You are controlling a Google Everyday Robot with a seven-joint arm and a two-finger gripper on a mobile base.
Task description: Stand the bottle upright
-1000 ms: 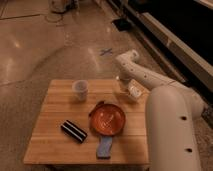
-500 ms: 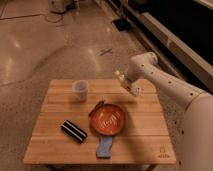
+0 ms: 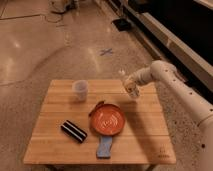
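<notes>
A light wooden worktop fills the lower half of the frame, standing on a shiny speckled floor. 1 white robot arm reaches in from the right edge, bent at the elbow, and ends in the gripper, which is right of centre over the far right part of the worktop. Its jaws are clamped on the bottle, a small slim white bottle with a yellowish patch. The bottle leans a little, its narrow top pointing to the upper left. Whether its lower end touches the surface cannot be told.

Left of the bottle and well apart from it, a translucent whitish cup stands upright near the far edge. An orange-red plate sits at the centre. A blue flat object lies just below the plate. A black oblong object lies to the plate's lower left. On the floor behind, a blue cross mark shows.
</notes>
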